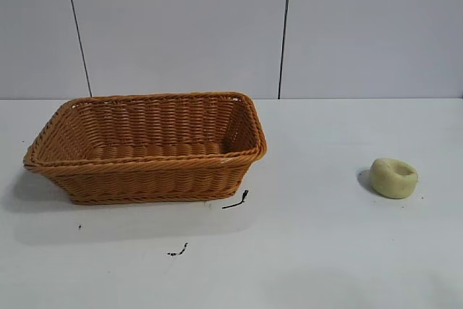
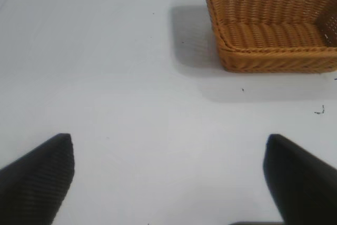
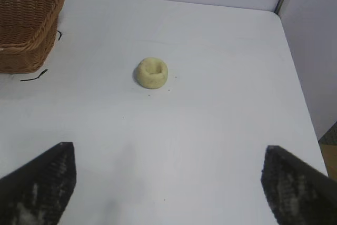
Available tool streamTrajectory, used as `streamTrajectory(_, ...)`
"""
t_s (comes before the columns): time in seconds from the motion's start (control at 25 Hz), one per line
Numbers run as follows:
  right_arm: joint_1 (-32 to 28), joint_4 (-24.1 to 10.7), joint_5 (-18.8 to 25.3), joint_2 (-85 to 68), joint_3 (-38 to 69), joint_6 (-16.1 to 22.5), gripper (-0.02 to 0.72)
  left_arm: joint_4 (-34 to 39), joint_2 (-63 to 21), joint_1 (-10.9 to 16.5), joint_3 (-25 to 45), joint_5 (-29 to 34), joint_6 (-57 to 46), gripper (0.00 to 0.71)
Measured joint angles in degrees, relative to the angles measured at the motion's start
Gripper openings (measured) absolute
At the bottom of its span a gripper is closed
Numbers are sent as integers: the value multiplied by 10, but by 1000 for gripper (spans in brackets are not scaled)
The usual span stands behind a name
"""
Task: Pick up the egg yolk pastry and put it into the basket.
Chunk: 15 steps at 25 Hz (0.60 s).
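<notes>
The egg yolk pastry (image 1: 394,177), a small pale yellowish-green lump with a dent in its top, lies on the white table at the right. It also shows in the right wrist view (image 3: 152,72), some way ahead of my right gripper (image 3: 168,151), which is open and empty. The orange-brown wicker basket (image 1: 145,168) stands at the left of the table and holds nothing. It shows in the left wrist view (image 2: 274,51), far ahead of my left gripper (image 2: 168,143), which is open and empty. Neither gripper shows in the exterior view.
Two small black scraps (image 1: 236,200) lie on the table in front of the basket. A grey panelled wall (image 1: 217,27) runs behind the table. The table's edge (image 3: 297,88) is well away from the pastry in the right wrist view.
</notes>
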Motion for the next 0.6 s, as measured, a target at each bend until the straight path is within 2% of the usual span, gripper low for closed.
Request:
streamTrajectory(0.36, 0, 0, -1, 11, -3, 0, 664, 0, 0, 0, 0, 0, 0, 696)
streamTrajectory(0.6, 0, 0, -1, 195, -63, 0, 664, 0, 0, 0, 0, 0, 0, 696)
